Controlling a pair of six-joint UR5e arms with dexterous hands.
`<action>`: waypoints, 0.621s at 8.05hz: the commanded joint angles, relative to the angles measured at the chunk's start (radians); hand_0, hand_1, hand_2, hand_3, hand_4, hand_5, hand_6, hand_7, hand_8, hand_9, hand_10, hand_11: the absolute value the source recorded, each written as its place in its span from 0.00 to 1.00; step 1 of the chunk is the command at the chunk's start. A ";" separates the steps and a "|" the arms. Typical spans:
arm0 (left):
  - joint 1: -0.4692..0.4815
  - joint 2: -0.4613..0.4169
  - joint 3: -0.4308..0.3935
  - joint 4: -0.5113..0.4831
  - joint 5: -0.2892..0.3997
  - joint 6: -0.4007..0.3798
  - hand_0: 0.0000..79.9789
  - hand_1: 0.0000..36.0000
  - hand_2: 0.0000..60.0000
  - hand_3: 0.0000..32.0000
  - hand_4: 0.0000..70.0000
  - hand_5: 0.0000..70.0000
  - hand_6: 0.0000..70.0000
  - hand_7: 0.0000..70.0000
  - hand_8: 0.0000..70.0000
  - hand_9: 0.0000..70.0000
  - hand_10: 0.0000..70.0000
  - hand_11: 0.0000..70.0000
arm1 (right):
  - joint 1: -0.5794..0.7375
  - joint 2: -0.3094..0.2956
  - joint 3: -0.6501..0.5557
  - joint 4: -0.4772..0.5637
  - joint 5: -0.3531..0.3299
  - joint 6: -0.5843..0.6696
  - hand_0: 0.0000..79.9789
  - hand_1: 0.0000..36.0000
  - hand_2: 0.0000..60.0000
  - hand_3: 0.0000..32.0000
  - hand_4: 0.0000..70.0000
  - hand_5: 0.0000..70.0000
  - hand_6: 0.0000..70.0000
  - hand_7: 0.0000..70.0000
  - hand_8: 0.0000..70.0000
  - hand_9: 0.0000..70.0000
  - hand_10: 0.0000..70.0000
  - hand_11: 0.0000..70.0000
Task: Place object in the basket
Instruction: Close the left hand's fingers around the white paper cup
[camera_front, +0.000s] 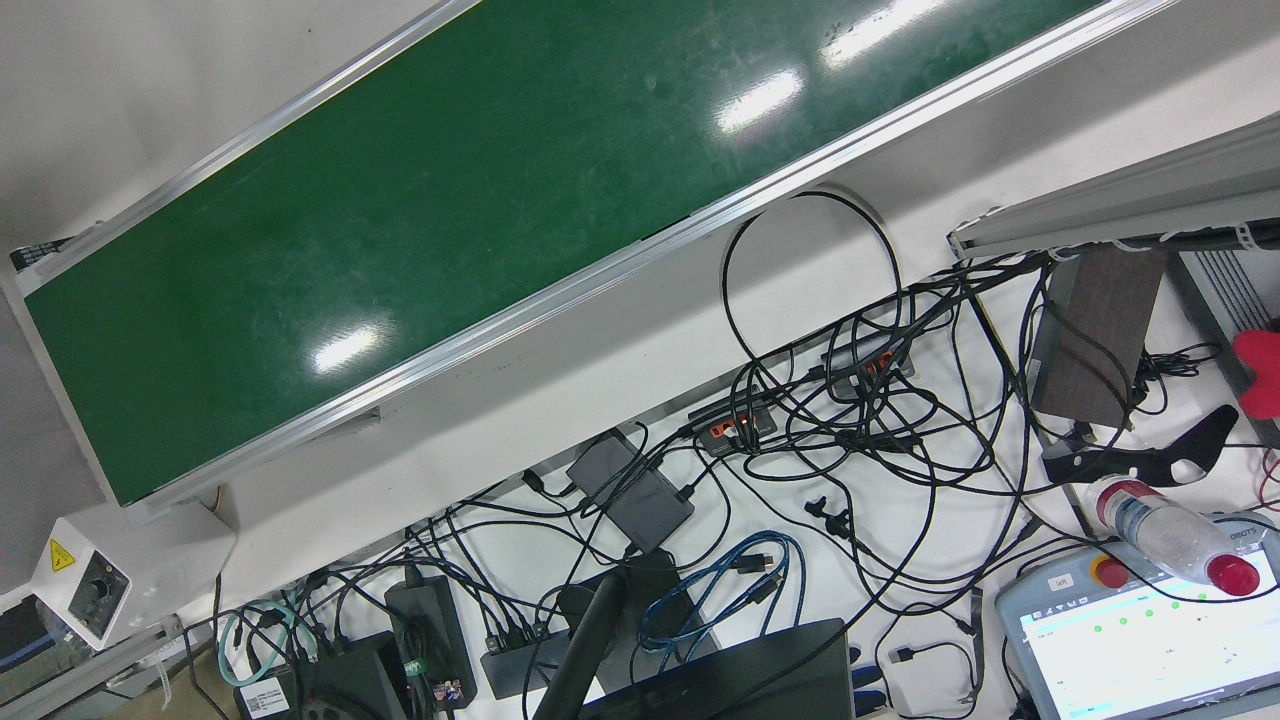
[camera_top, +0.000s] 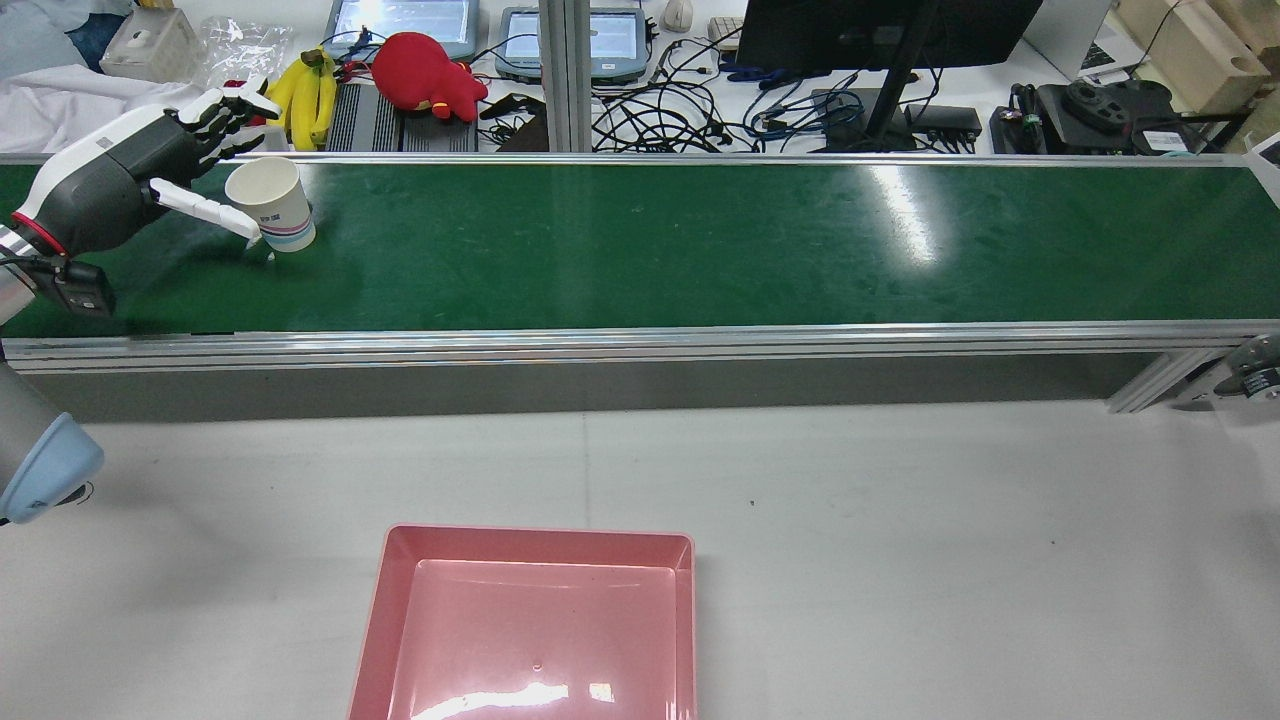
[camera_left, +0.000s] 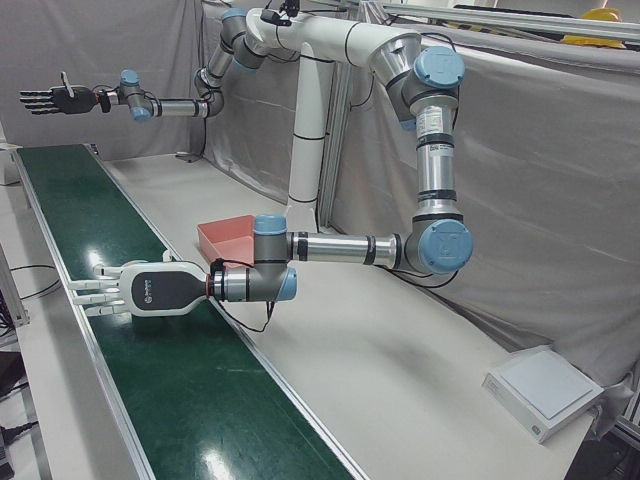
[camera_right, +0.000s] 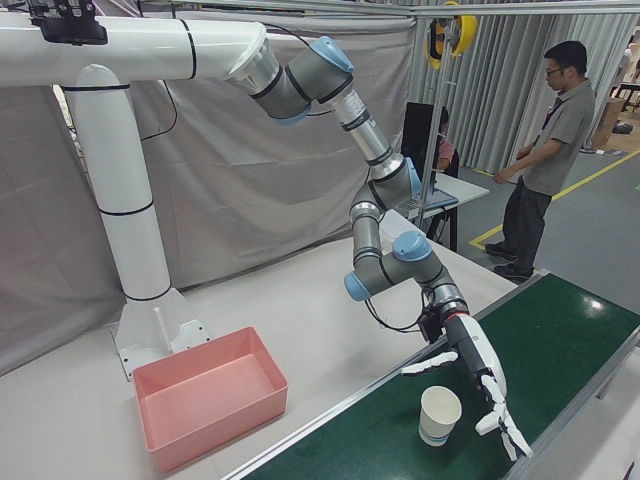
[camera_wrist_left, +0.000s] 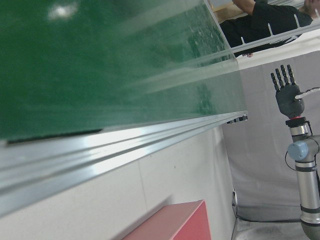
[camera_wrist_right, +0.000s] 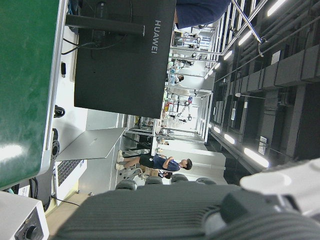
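A white paper cup (camera_top: 272, 203) (camera_right: 440, 412) with coloured bands stands upright on the green conveyor belt (camera_top: 700, 240), near its left end in the rear view. My left hand (camera_top: 120, 185) (camera_right: 470, 375) is open at the cup, with its thumb on the near side and its fingers spread past the far side, not closed on it. In the left-front view the left hand (camera_left: 150, 290) hides the cup. My right hand (camera_left: 50, 100) (camera_wrist_left: 286, 92) is open, raised high far down the belt and holds nothing. The pink basket (camera_top: 540, 537) (camera_right: 210, 400) (camera_left: 222, 232) sits empty on the white table.
Behind the belt a desk holds bananas (camera_top: 305, 95), a red plush toy (camera_top: 425, 75), tablets, a monitor and tangled cables (camera_front: 820, 430). A person (camera_right: 545, 150) stands beyond the belt's end. An aluminium rail (camera_top: 640, 340) edges the belt between cup and basket.
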 joint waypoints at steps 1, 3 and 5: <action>0.008 -0.002 0.007 -0.001 -0.001 0.028 0.71 0.52 0.00 0.20 0.00 0.57 0.03 0.01 0.02 0.00 0.06 0.12 | 0.000 0.000 0.000 0.000 0.000 0.000 0.00 0.00 0.00 0.00 0.00 0.00 0.00 0.00 0.00 0.00 0.00 0.00; 0.008 -0.003 0.015 -0.001 -0.001 0.043 0.71 0.53 0.00 0.16 0.00 0.58 0.03 0.02 0.02 0.00 0.06 0.12 | 0.000 0.000 0.000 0.000 0.000 0.001 0.00 0.00 0.00 0.00 0.00 0.00 0.00 0.00 0.00 0.00 0.00 0.00; 0.008 -0.008 0.027 -0.001 -0.001 0.054 0.72 0.62 0.07 0.12 0.00 0.63 0.04 0.03 0.06 0.05 0.09 0.17 | 0.000 0.000 0.000 0.000 0.000 0.001 0.00 0.00 0.00 0.00 0.00 0.00 0.00 0.00 0.00 0.00 0.00 0.00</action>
